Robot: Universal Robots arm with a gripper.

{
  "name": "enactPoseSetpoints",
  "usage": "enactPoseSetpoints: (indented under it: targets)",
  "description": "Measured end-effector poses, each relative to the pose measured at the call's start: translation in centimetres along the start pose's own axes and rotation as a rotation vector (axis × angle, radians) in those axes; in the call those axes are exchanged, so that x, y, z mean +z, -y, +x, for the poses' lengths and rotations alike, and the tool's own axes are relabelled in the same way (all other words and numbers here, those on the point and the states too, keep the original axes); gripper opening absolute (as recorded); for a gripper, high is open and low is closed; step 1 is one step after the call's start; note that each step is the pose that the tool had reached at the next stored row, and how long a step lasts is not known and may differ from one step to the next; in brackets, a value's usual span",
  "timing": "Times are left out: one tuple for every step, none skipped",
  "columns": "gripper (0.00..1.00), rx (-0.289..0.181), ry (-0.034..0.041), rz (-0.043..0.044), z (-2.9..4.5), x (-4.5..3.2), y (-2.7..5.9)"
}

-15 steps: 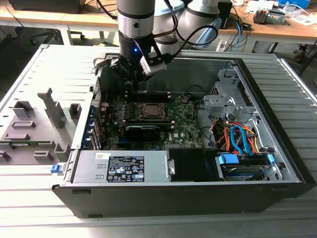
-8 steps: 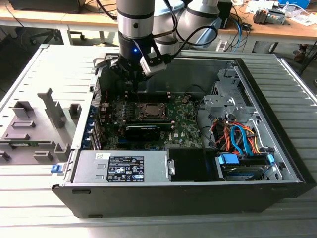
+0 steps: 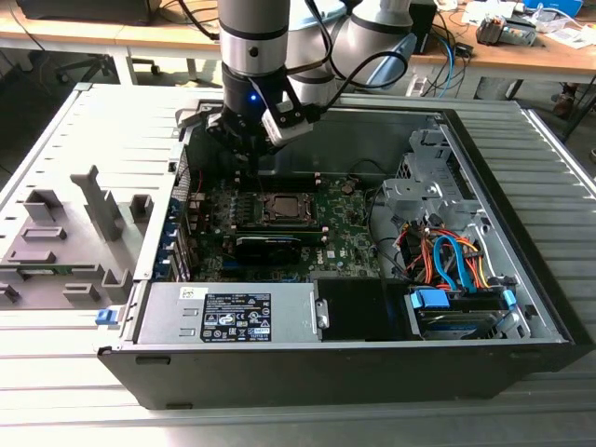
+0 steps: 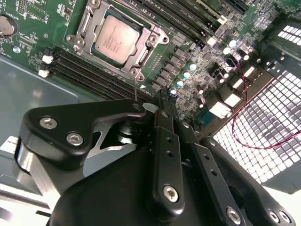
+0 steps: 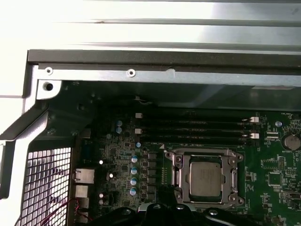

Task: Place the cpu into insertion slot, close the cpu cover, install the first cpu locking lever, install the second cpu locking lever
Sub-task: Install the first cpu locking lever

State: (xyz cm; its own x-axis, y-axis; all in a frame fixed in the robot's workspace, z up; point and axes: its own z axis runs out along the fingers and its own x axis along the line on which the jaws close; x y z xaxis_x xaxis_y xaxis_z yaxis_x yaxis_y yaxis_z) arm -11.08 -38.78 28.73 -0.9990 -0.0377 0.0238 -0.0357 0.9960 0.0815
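At the end effector: end effector point(image 4: 162, 96) hangs low inside the open computer case point(image 3: 521, 307). It is fully shut. Nothing visibly gripped.
Just off its tip: thin metal rod point(image 4: 135, 89) stands up from the board, close to the tip. Can't tell if they touch. Looks like one of the locking levers, not yet latched; that's my read, not certain.
Just beyond the tip: cpu point(image 4: 115, 38) sits flat and square in the insertion slot point(image 4: 87, 21), silvery top facing up.
Around the cpu: cpu cover point(image 4: 149, 47) appears to lie down over the chip's edges, with the chip showing through the window. Can't confirm it is fully seated.
Beside the slot, away from the tip: long black memory slots point(image 5: 197, 132) run alongside, near but apart.
Further out: green motherboard point(image 5: 268, 179), then the case walls, with the case resting on the slatted counter point(image 3: 559, 186).
Handling, cpu: light, rigid, slick metal top, delicate underside. Hold by opposite edges only, keep it level, don't press it into the slot.
Handling, cover: thin stiff sheet, probably hinged. Push on the frame, not on the chip.
Handling, lever: springy wire, likely to slip. Take it near the free end and expect resistance before it hooks.
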Motion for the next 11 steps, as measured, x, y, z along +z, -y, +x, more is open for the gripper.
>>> enactPoseSetpoints:
  targets:
    - [0.11, 0.000, 0.0002, -0.0002, 0.04, 0.03, -0.03]
    - [0.11, 0.000, 0.0001, -0.0001, 0.10, 0.03, -0.06]
    - [0.11, 0.000, 0.0000, 0.0000, 0.12, 0.02, -0.07]
    - [0.11, 0.000, -0.0001, 0.0000, 0.13, 0.03, -0.08]
    - [0.11, 0.000, 0.0000, -0.0001, 0.14, 0.04, -0.10]
    - [0.11, 0.000, 0.0000, -0.0001, 0.15, 0.04, -0.11]
    - [0.11, 0.000, -0.0001, 0.0018, 0.29, 0.13, -0.17]
    - [0.11, 0.000, -0.0001, 0.0018, 0.28, 0.40, -0.15]
    - [0.11, 0.000, -0.0001, 0.0018, 0.28, 0.41, -0.15]
    - [0.11, 0.000, -0.0001, 0.0018, 0.28, 0.42, -0.14]
    - [0.11, 0.000, -0.0001, 0.0018, 0.28, 0.44, -0.14]
